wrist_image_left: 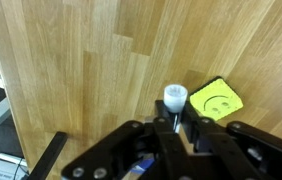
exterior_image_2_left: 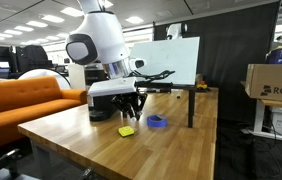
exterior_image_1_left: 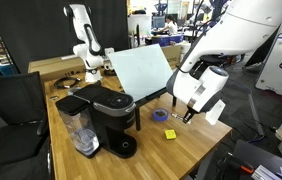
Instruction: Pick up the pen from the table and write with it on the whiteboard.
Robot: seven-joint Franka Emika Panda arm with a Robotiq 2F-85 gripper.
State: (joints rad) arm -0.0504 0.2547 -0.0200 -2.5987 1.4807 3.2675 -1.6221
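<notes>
In an exterior view I look from high off a table (exterior_image_1_left: 196, 150) corner, down across it at mid-distance, with the whiteboard (exterior_image_1_left: 141, 68) on the far side. In an exterior view set low, near tabletop height, I face along the table toward the far whiteboard (exterior_image_2_left: 171, 60). Wrist view: straight down, very close, gripper (wrist_image_left: 176, 122) entering from the bottom. All three share the yellow note (wrist_image_left: 219, 99).

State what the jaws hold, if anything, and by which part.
The small thin pale-bodied pen, clamped by its barrel; its round white end sticks out beyond the gripper toward the light-wood table.
</notes>
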